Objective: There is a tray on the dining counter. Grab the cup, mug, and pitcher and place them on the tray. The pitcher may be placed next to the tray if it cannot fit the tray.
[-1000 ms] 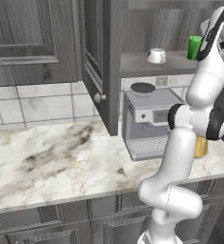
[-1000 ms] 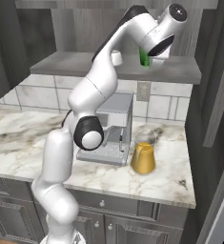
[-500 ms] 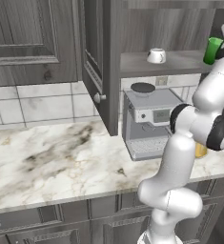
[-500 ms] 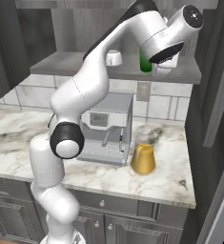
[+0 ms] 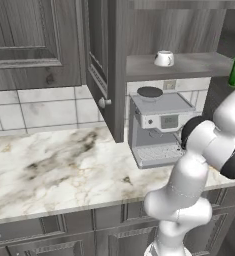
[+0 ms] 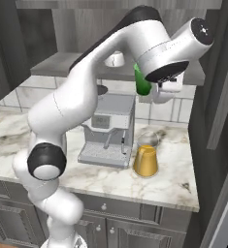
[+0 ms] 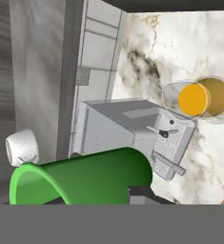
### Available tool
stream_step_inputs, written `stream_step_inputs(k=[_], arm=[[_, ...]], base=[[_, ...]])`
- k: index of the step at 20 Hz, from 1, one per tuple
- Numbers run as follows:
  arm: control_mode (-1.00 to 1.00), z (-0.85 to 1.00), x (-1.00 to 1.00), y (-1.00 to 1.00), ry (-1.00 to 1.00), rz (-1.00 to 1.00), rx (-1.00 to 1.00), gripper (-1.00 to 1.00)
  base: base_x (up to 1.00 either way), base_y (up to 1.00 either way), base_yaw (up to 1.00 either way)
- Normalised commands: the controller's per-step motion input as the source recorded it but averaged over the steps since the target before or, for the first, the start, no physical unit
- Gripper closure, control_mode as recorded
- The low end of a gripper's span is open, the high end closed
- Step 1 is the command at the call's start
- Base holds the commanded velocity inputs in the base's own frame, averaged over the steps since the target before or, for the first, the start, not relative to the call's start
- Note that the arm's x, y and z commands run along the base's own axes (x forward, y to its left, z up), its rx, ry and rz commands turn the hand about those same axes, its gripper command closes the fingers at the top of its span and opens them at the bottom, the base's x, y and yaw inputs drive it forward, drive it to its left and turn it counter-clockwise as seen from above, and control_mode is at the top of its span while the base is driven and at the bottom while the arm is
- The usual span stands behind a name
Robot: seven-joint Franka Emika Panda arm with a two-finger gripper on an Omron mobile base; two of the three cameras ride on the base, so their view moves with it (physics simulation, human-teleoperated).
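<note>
Hand view is showing my tool (image 7: pixel 142 195) pinching the bright green handleless cup (image 7: pixel 85 178); right base view is showing it now carried off the shelf (image 6: pixel 67 65).

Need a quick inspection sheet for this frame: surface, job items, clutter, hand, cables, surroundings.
Surface: marble counter, veined grey-brown, under wall cabinets.
Job's things: green cup held in the hand, off the shelf; white mug upside down on the shelf; amber pitcher upright on the counter, right of the coffee machine. Tray: nothing seen.
Clutter: coffee machine only.
Hand: closed on the cup, raised beside the shelf's right end.
Cables: nothing seen.
Surroundings: grey wood cabinets, an open cabinet door left of the shelf, white tile backsplash, wall outlet behind the machine.
</note>
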Motion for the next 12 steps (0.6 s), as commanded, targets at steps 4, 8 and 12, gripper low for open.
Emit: stream_step_inputs(k=[4, 8, 12], arm=[[-1.0, -0.41, -0.98, 0.84, 0.05, 0.13, -0.11, 1.0], [-1.0, -0.29, -0.87, 0.96, 0.04, 0.23, -0.06, 1.0], [-1.0, -0.16, -0.61, 0.99, 0.18, 0.25, -0.09, 1.0]], base=[[0.0, 0.0, 0.0], [0.0, 0.0, 0.0], [0.0, 0.0, 0.0]])
